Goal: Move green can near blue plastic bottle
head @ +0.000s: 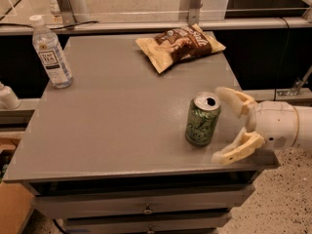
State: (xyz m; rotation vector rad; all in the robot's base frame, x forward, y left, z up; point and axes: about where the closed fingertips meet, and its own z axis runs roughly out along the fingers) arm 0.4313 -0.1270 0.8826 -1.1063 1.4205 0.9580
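Note:
The green can (202, 119) stands upright near the right front of the grey table (117, 111), its silver top showing the pull-tab hole. The gripper (220, 125) comes in from the right at can height, open, with one pale finger just behind the can's top and the other at the table's front right edge; the can is just left of the gap and not held. The blue plastic bottle (50, 52), clear with a white cap and labelled, stands upright at the table's far left corner, well away from the can.
A brown and tan snack bag (180, 44) lies flat at the back right of the table. A metal rail with posts (146, 26) runs behind the table. Drawers (146, 209) sit below the front edge. A cardboard box (10, 208) is at lower left.

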